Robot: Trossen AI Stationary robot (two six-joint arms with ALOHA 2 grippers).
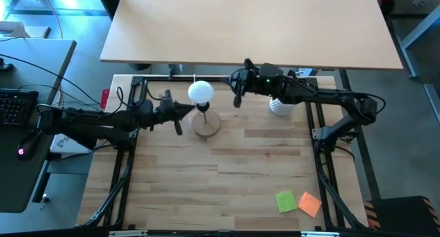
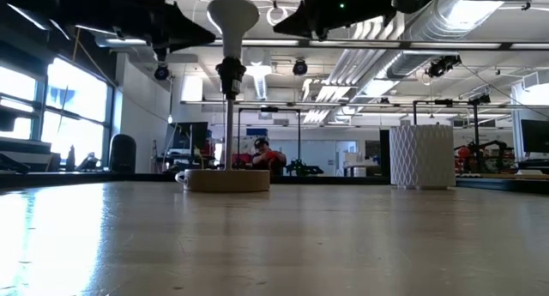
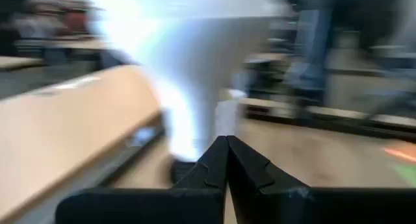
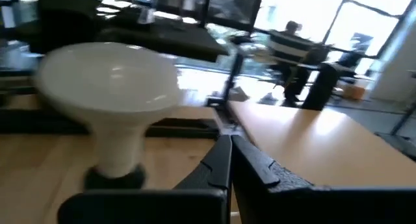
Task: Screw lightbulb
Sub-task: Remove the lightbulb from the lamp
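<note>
Bulb looks seated already
lightbulb [image 1: 201,92] sits in the lamp's socket; left claw [image 1: 184,112] and right claw [image 1: 238,94] flank it, both pressed together, holding nothing

Lightbulb [image 3: 188,74] motion-blurred in left wrist view, top cut off

I find no legible text, label, brand, number or sign in any view. The green sticky note [image 1: 286,201] and the orange sticky note [image 1: 310,204] on the table [image 1: 227,175] look blank from here.
</note>
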